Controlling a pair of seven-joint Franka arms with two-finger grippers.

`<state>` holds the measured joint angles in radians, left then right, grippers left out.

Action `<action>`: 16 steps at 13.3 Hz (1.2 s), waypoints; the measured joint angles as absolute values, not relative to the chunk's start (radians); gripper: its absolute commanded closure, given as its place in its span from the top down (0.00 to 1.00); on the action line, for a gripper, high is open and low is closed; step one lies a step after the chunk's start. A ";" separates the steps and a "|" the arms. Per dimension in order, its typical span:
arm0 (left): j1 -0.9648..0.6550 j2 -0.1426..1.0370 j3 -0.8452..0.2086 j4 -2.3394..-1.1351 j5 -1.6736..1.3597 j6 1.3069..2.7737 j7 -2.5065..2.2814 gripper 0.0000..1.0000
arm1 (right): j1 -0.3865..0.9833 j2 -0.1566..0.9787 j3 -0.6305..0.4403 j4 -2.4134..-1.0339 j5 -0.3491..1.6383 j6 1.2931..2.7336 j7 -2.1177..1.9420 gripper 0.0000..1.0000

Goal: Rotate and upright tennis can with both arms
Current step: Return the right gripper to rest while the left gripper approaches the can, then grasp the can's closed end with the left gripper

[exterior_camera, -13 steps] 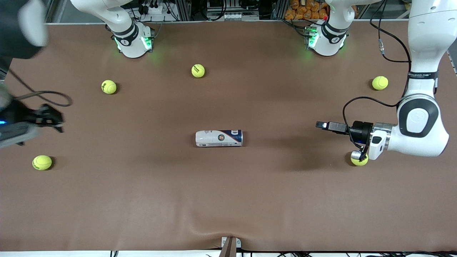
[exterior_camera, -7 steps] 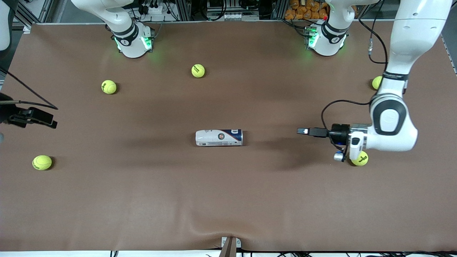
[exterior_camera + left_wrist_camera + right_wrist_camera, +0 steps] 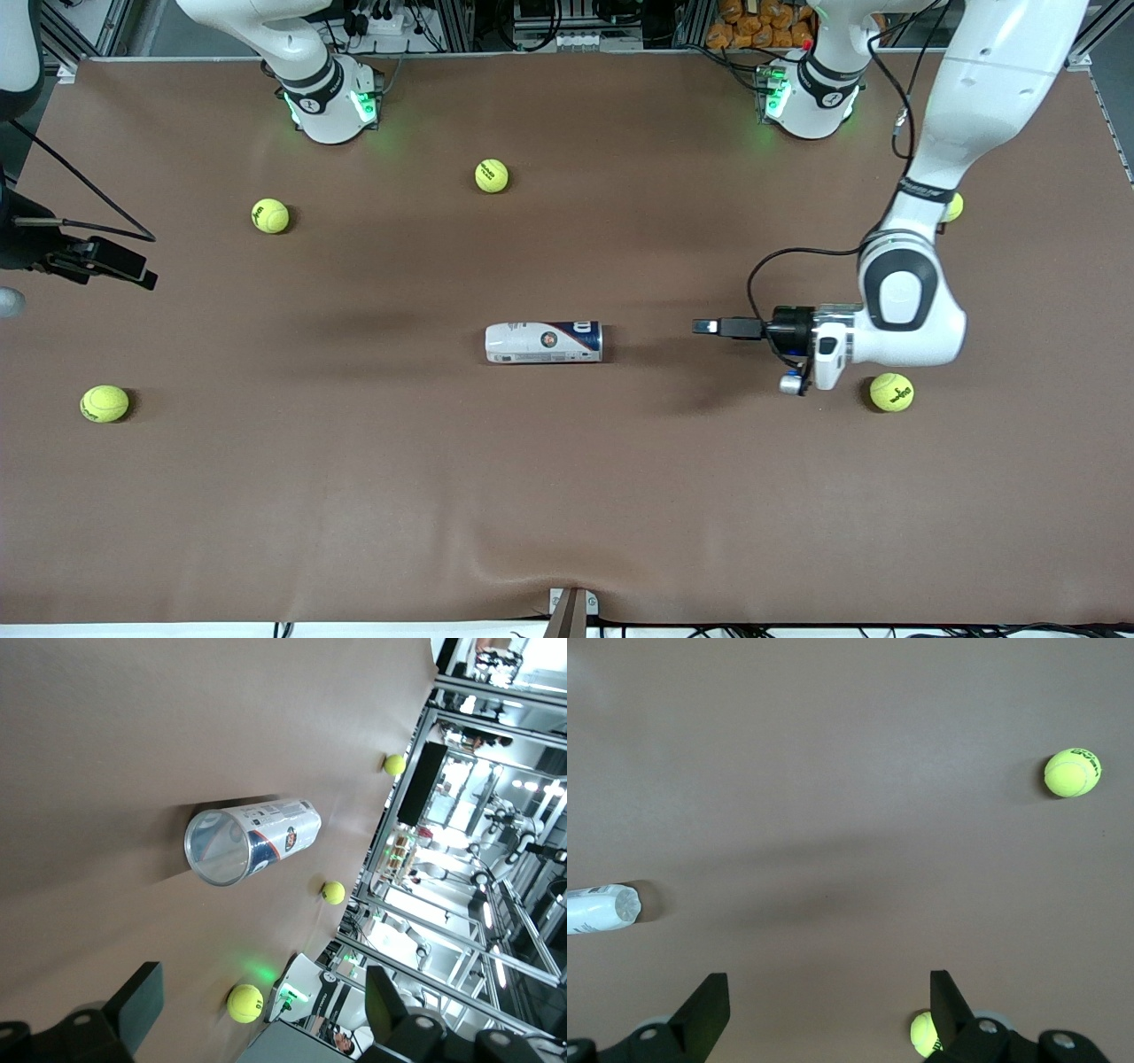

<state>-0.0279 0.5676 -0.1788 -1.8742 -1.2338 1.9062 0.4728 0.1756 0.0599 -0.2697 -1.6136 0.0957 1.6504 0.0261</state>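
Mid-table, can [image 3: 543, 342] lies flat — left gripper [image 3: 706, 327] apart, level with rim end; right gripper [image 3: 142, 280] apart at table edge — close in squarely.

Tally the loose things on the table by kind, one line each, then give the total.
Tennis balls: 5, the last partly hidden by the left arm
Tennis can: 1, lying on its side
Total: 6
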 measured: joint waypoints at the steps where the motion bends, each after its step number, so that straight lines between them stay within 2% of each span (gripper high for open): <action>1: -0.042 0.591 -0.180 -1.873 -1.268 1.915 0.511 1.00 | 0.176 0.057 -0.267 -1.610 0.091 1.650 0.026 1.00; 5: -0.133 0.646 -0.184 -1.850 -1.356 2.013 0.571 1.00 | 0.189 0.054 -0.251 -1.592 0.015 1.647 0.026 1.00; 16: -0.236 0.724 -0.184 -1.812 -1.542 2.080 0.692 1.00 | 0.235 0.047 -0.247 -1.456 -0.036 1.585 0.028 1.00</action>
